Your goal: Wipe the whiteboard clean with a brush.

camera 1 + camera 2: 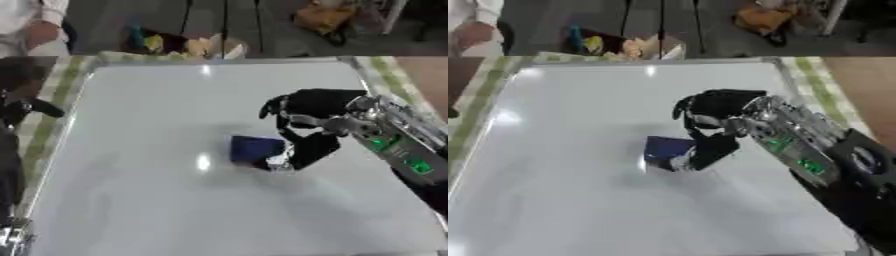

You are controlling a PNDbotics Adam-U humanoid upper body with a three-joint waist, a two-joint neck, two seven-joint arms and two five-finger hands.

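A large whiteboard [175, 200] lies flat and fills most of both eye views; I see no marks on its surface. A dark blue brush block [255, 148] rests on the board near its middle. My right hand [308, 127] comes in from the right, with its thumb [311, 150] curled against the block's right side and its fingers arched over the block's far edge. My left hand shows only as dark parts [22, 107] at the left edge, off the board; whether it is open or shut is unclear.
A striped cloth [54, 107] shows around the board's left and far edges. Beyond the far edge sits a box of coloured items [179, 45]. A person's arm [39, 32] is at the upper left, off the board.
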